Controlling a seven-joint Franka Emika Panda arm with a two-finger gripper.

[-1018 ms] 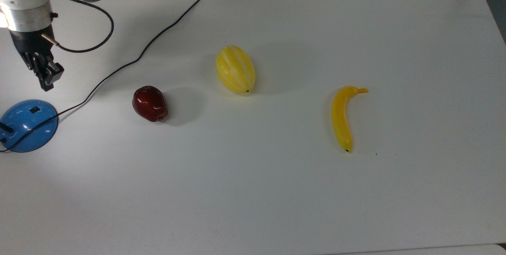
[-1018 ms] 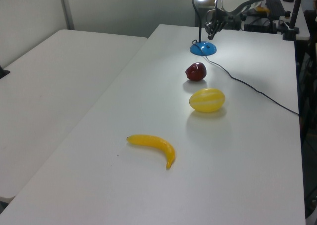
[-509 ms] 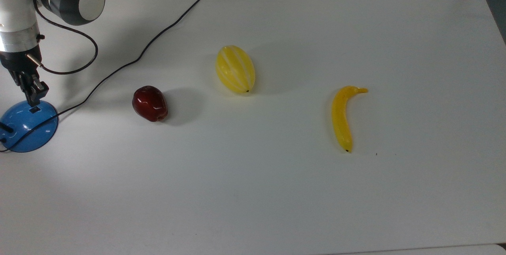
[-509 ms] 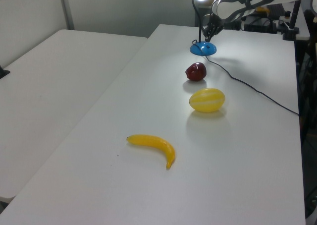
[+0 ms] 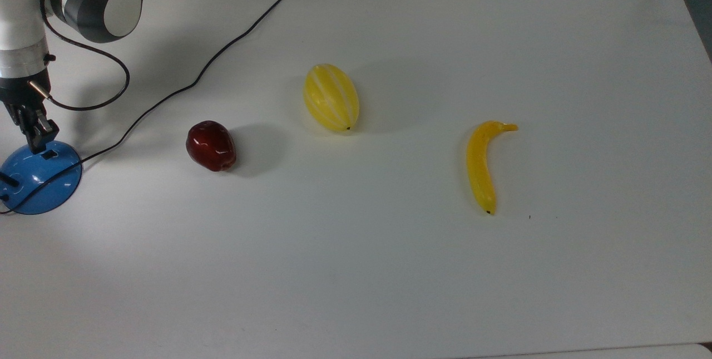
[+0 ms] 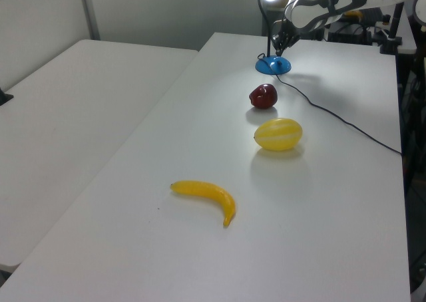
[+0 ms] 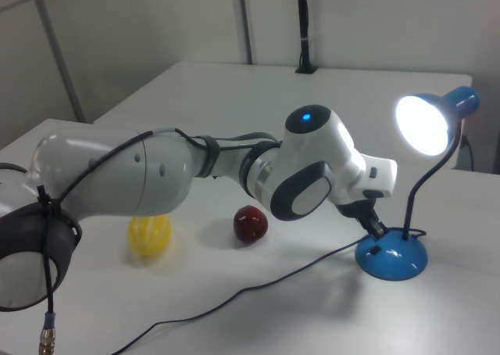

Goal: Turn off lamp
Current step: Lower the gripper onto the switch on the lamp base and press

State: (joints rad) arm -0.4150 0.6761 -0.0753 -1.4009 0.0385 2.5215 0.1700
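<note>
A: Though the gripper hangs right over the lamp base, its fingers look pressed together with nothing between them, which suits poking a switch rather than grasping.

B: Where exactly is it aimed?

A: In the top view the tip sits just above the small dark button on the blue dome, at the top view's far left edge of the table. In the right view the tip comes in at a slant beside the lamp's thin neck. I can't tell whether it touches the dome or only hovers close.

B: And the lamp?

A: Its shade glows bright in the right view, so I'd judge the press hasn't done its work yet. The black cord runs off the base across the table toward the far edge.

B: What else is about?

A: A dark red apple nearest the base, then a yellow striped melon, then a banana well apart. None is in the gripper's way.

B: Any change from half a second back?

A: Little. The tip was on the dome's upper edge just above the button; now it sits slightly down and toward the top view's left, and the button shows clear of it. A second ago it was well above the base. The fruit hasn't stirred.
</note>
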